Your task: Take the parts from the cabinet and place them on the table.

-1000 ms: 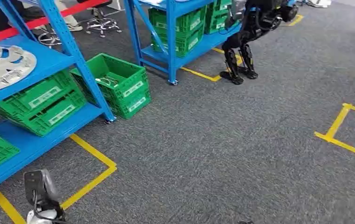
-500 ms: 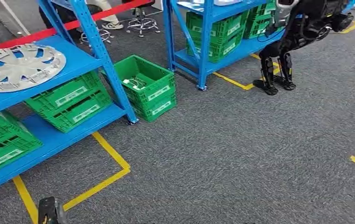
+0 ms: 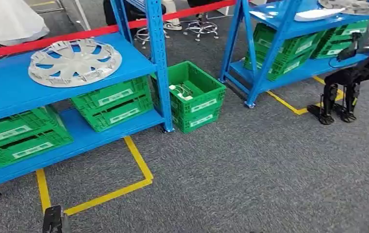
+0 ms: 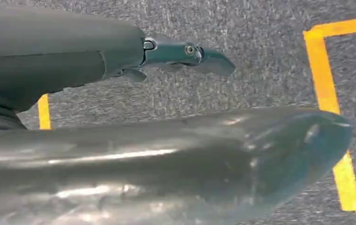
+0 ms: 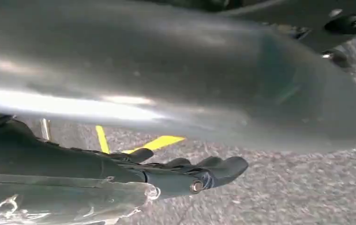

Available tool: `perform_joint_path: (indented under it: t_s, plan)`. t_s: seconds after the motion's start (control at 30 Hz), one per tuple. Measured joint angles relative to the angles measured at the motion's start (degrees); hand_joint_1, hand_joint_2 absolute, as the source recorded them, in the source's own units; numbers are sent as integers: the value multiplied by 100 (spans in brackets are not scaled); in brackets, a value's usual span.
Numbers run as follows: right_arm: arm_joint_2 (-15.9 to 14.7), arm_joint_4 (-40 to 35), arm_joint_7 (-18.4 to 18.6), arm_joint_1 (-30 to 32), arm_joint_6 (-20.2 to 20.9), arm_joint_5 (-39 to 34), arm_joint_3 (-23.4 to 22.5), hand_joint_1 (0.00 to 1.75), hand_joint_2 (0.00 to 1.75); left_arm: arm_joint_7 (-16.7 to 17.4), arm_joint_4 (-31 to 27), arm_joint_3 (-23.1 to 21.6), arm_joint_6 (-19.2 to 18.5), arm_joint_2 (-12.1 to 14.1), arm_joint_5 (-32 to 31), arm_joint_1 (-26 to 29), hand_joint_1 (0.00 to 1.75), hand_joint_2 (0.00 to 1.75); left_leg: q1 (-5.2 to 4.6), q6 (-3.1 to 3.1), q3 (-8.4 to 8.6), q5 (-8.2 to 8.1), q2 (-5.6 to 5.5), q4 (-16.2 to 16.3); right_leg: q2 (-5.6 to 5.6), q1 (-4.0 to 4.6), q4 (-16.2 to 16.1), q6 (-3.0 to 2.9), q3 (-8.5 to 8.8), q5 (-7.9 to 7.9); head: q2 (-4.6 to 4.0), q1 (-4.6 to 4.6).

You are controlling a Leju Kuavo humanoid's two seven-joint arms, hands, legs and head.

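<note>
A silver wheel cover (image 3: 75, 61) lies flat on the middle shelf of the blue cabinet (image 3: 8, 92) at the left. Below it, green crates (image 3: 112, 103) fill the lower shelf. On the floor beside the cabinet's upright stands another green crate (image 3: 194, 94) holding small white parts (image 3: 181, 91). My left hand (image 3: 55, 222) hangs low at the bottom edge, far from the shelf. In the left wrist view the left hand (image 4: 176, 140) holds nothing above the carpet, fingers (image 4: 185, 51) stretched out. My right hand (image 5: 166, 93) likewise holds nothing, its fingers (image 5: 204, 171) slightly bent.
A second blue rack (image 3: 289, 53) with green crates and a pale part (image 3: 318, 13) on top stands at the right. Another dark robot (image 3: 352, 73) stands before it. A person in white (image 3: 8, 22) is behind the cabinet. Yellow tape (image 3: 139, 160) marks grey carpet.
The whole picture has slid to the right, so the camera has turned towards the cabinet. The wheel cover now sits nearer the middle. My hands hang as before.
</note>
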Motion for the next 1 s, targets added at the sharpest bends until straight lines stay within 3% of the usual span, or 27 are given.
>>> perform_joint_path:
  t_s: [0.03, 0.07, 0.1, 0.13, 0.17, 0.2, 0.23, 0.27, 0.4, 0.5, 0.57, 0.6, 0.67, 0.7, 0.73, 0.77, 0.8, 0.9, 0.93, 0.97, 1.0]
  plan:
    - [0, 0, -22, -4, 22, -4, 0, 0, 0, -22, 2, 0, 0, -2, -19, -2, 0, 0, 23, -40, 100, -74, -19, 2, 5, -21, -463, 33, 94, 430, 0, 4]
    - [7, 0, -28, 9, 26, -13, 0, 0, 0, -33, 13, 0, 0, 4, -26, 14, 0, 0, 3, -83, 125, -122, -26, 0, 42, -62, -851, 75, 149, 1001, 0, 9]
    - [20, 2, -37, -4, 44, -31, 0, 0, 0, -46, 28, -2, 0, 11, -37, 1, 0, 0, -6, -134, 170, -195, -45, 79, -2, -54, -962, -3, 96, 1266, 0, 66]
    - [20, 2, -39, -22, 61, -37, 0, 0, 0, -61, 31, -4, 0, 11, -55, -8, 0, 0, -9, -170, 156, -223, -41, 36, 33, -36, -933, -110, 152, 1267, 0, 31]
    - [26, 0, -44, -24, 67, -59, 0, 0, 0, -61, 35, -4, 0, 11, -76, -5, 0, 0, -2, -197, 190, -215, -30, 7, 35, -28, -962, -163, 123, 1305, 0, -13]
    - [35, 0, -57, -5, 74, -68, 0, 0, 0, -63, 35, -7, -4, 18, -98, -11, 0, 0, -6, -163, 183, -249, -5, 10, 48, -58, -973, -137, 132, 1351, 0, 2]
    - [42, 2, -55, 1, 85, -81, -2, 0, 0, -63, 42, -9, -7, 42, -122, -11, 0, 0, -12, -33, 183, -212, 0, -20, 49, -56, -976, -123, 124, 1342, 0, -7]
    - [44, 2, -57, -2, 85, -83, -2, 0, 0, -63, 50, -13, -9, 31, -131, -8, 0, 0, -15, 26, 182, -201, 1, -24, 61, -62, -978, -128, 115, 1337, 0, -9]
    - [48, 2, -74, -11, 92, -79, -2, 0, 0, -63, 70, -17, -15, 22, -131, -21, 0, 0, -24, 73, 188, -153, 4, -41, 113, -52, -994, -205, 118, 1285, 0, -11]
    - [48, 2, -79, -6, 83, -68, -2, 0, 0, -63, 70, -17, -15, 20, -131, -39, 0, 0, -19, 93, 248, -249, 9, -171, 113, -14, -990, -246, 115, 1261, 0, -11]
    - [48, 2, -81, -10, 81, -63, -2, 0, 0, -63, 74, -17, -18, 11, -131, -33, 0, 0, 14, -159, 259, -236, 12, -195, 108, 5, -987, -251, 119, 1262, 0, -7]
    - [48, 2, -81, -11, 61, -41, -2, 0, 0, -63, 79, -20, -20, 7, -131, -31, 0, 0, 33, -325, 263, -229, 11, -208, 107, 11, -982, -253, 118, 1262, 0, -4]
    - [48, 2, -81, -10, 37, -4, -2, 0, 0, -63, 83, -20, -20, 0, -131, -30, 0, 0, 33, -329, 264, -233, 12, -208, 107, 10, -986, -263, 127, 1274, 0, -2]
    - [57, 2, -79, -10, 35, 11, -2, 0, 0, -63, 83, -20, -20, 11, -133, -29, 0, 0, 11, -257, 260, -237, 12, -172, 90, -44, -1058, -182, 154, 1330, 0, -4]
    - [57, 2, -70, -21, 20, 24, -2, 0, 0, -63, 87, -20, -20, -2, -144, -32, 0, 0, 10, -133, 295, -164, 14, -298, 89, -40, -1150, -144, 218, 1371, 0, -37]
    - [48, 2, -65, -21, 15, 33, 0, 0, 0, -63, 87, -24, -22, -37, -146, -32, 0, 0, 84, -124, 448, -22, 14, -537, 56, -15, -1136, -149, 205, 1354, 0, -72]
    - [48, 2, -59, -23, 0, 39, 0, 0, 0, -63, 90, -24, -22, -41, -155, -36, 0, 0, 77, -83, 519, 31, -13, -655, 71, 22, -1014, -116, 163, 1256, -2, 13]
    - [48, 2, -24, -22, -2, 37, 4, 0, 0, -59, 92, -26, -37, -44, -190, -28, 0, 0, 112, -117, 545, 19, -39, -643, 66, -54, 192, 2, -381, 683, 0, 24]
    - [48, 2, -20, -15, -2, 39, 6, 0, 0, -59, 96, -26, -37, -50, -192, -21, 0, 0, 123, -131, 548, 11, -72, -633, 65, -84, 436, 45, -495, 624, 0, 13]
    - [48, 2, -13, -10, -4, 35, 7, 0, 0, -59, 101, -26, -39, -61, -197, -14, 0, 0, 148, -166, 550, -7, -124, -612, 65, -114, 400, 86, -480, 705, 0, 24]
    - [46, 2, -9, -7, -7, 37, 7, 0, 0, -59, 105, -26, -39, -68, -197, -9, 0, 0, 189, -216, 552, -38, -189, -571, 69, -152, 116, 142, -310, 901, 0, 17]
